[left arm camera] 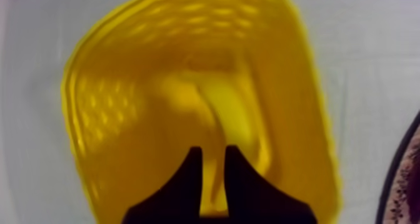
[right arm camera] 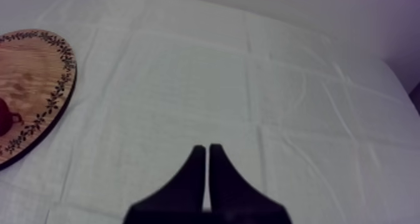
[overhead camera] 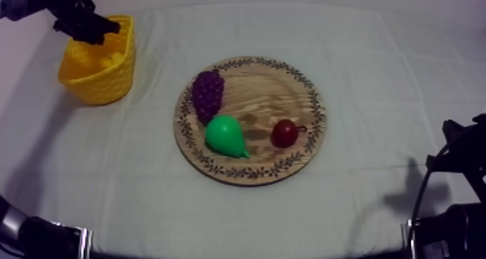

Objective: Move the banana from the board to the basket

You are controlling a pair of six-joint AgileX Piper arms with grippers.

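Hovering over yellow basket (overhead camera: 97,77): my left hand (left arm camera: 214,154), gripping or free I cannot tell. Banana (left arm camera: 228,120): in the basket's hollow, off the wooden board (overhead camera: 289,95). Left, I judge: release if held, then withdraw. Right hand (right arm camera: 207,152): closed, empty.

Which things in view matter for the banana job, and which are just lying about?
For the job:
banana, inside the yellow basket
wooden board
left gripper, over the basket

Lying about:
grapes, pear and small red fruit, all on the board
right gripper, over the cloth
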